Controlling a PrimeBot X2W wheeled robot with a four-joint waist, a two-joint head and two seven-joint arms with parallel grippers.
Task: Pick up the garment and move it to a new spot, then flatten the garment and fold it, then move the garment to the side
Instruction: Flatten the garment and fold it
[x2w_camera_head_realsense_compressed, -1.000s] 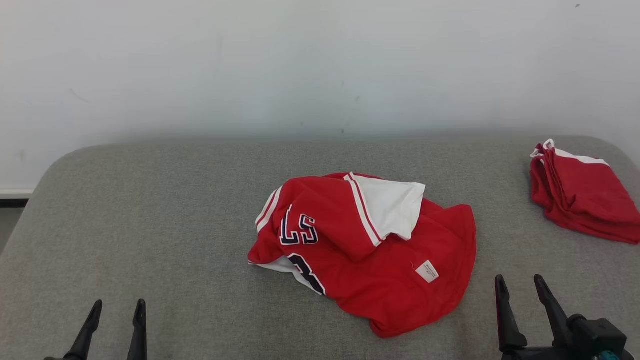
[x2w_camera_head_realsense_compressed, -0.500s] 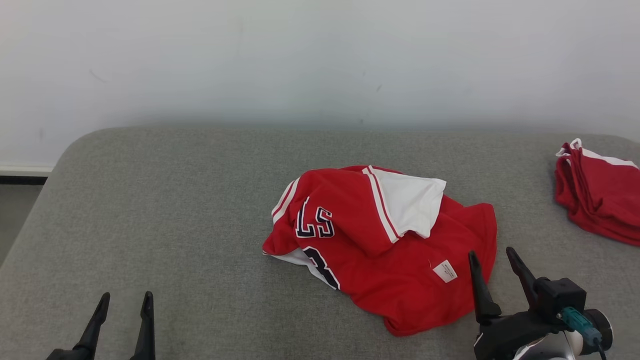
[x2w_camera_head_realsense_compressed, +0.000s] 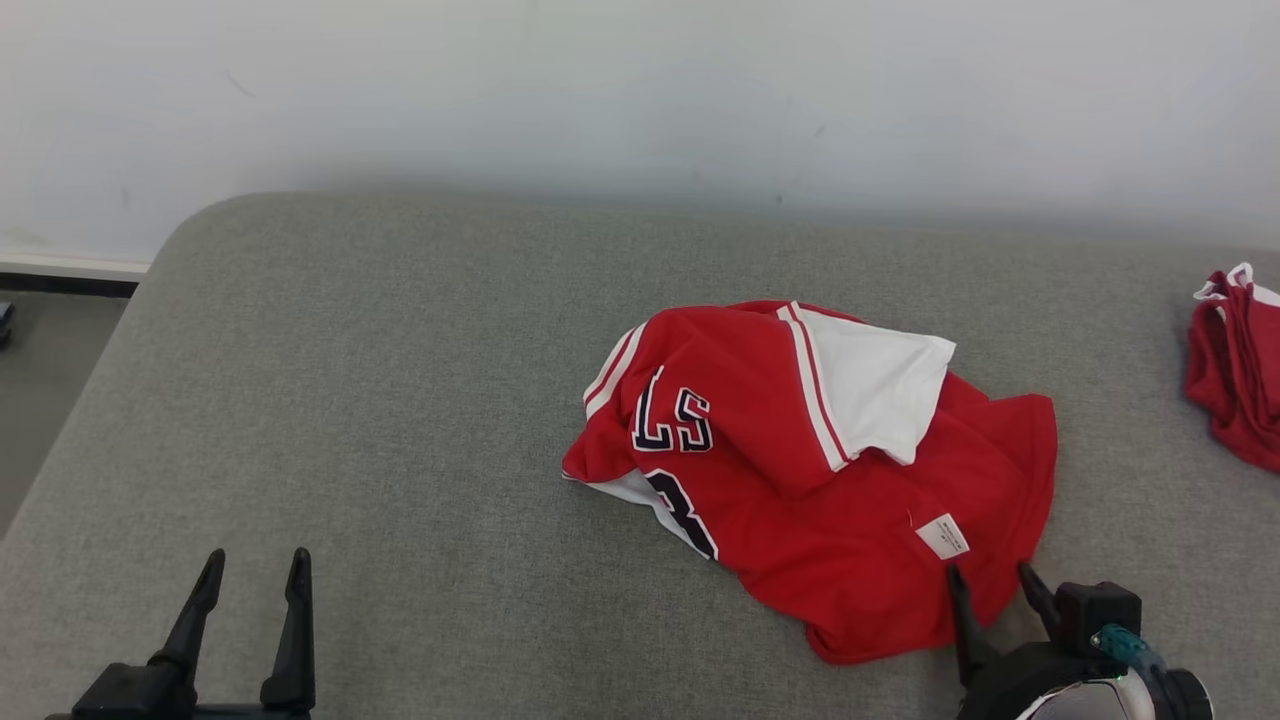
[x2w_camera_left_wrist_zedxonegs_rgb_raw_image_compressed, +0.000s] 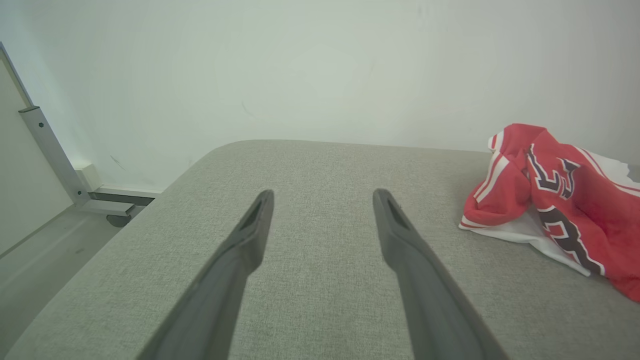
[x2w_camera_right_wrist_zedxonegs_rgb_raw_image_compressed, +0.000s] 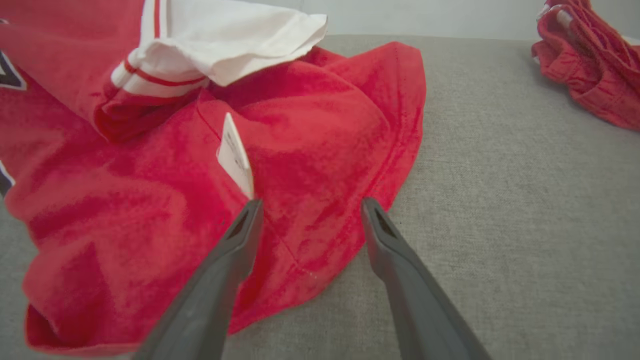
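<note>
Garment (x2w_camera_head_realsense_compressed: 830, 490): red jersey with white trim and dark numerals, lying crumpled on the table right of centre; a white panel (x2w_camera_head_realsense_compressed: 880, 385) is folded over its top.
Label (x2w_camera_head_realsense_compressed: 942, 536): small white tag on the red cloth near the garment's near right hem.
Table (x2w_camera_head_realsense_compressed: 380, 380): covered in grey fabric, with rounded corners, against a pale wall (x2w_camera_head_realsense_compressed: 640, 90).
Left gripper (x2w_camera_head_realsense_compressed: 256, 552): low at the near left, over bare table and well apart from the garment; jaws spread wide with nothing between them.
Right gripper (x2w_camera_head_realsense_compressed: 988, 570): at the garment's near right edge; jaws spread, not clenched on anything. In the right wrist view one finger (x2w_camera_right_wrist_zedxonegs_rgb_raw_image_compressed: 240, 235) lies over the red cloth just below the label and the other is at the hem. Whether they touch the cloth I cannot tell.
Second red garment (x2w_camera_head_realsense_compressed: 1235, 380): bunched at the table's far right edge, well apart from the jersey.
</note>
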